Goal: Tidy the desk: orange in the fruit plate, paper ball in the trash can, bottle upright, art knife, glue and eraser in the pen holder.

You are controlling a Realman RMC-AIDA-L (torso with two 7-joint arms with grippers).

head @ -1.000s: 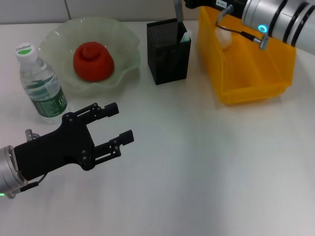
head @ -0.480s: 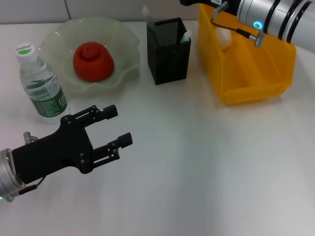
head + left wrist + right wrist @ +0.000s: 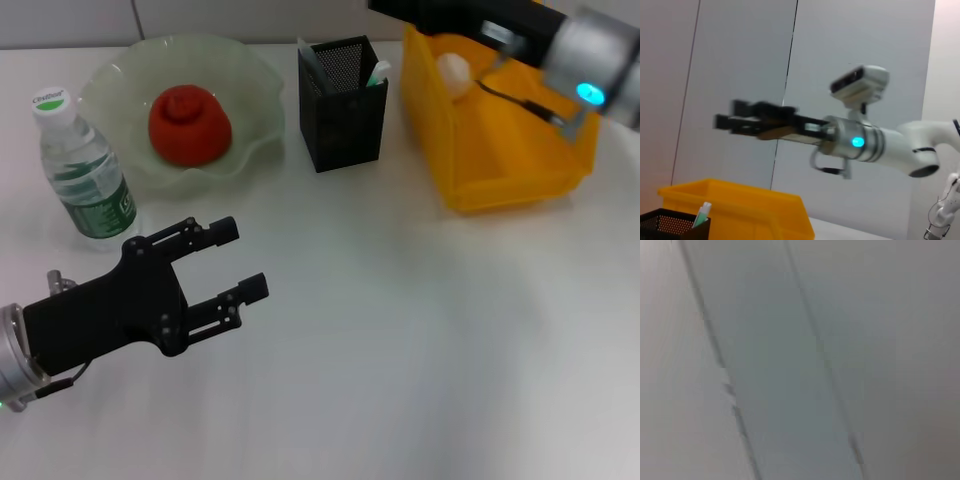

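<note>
Red-orange knobby orange (image 3: pixel 190 124) sitting in pale green ruffled glass fruit plate (image 3: pixel 105 80), bench far-left corner; crumpled white paper ball (image 3: pixel 455 70) in yellow plastic trash can (image 3: pixel 510 175); clear green-label bottle (image 3: pixel 85 170) standing upright. Left gripper (image 3: pixel 235 262) hovering near-left, jaws apart, empty. Right gripper (image 3: pixel 740 121) hanging above trash can, jaws: apart. Likely finishing; next: confirming black mesh pen holder (image 3: pixel 343 115) contents.

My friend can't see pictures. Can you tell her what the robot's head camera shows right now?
A white desk looks nearly tidy: an orange sits in a green fruit plate, a bottle stands upright beside it, and a paper ball lies in the yellow trash can. The open left gripper hovers in front; a black pen holder stands behind.
</note>
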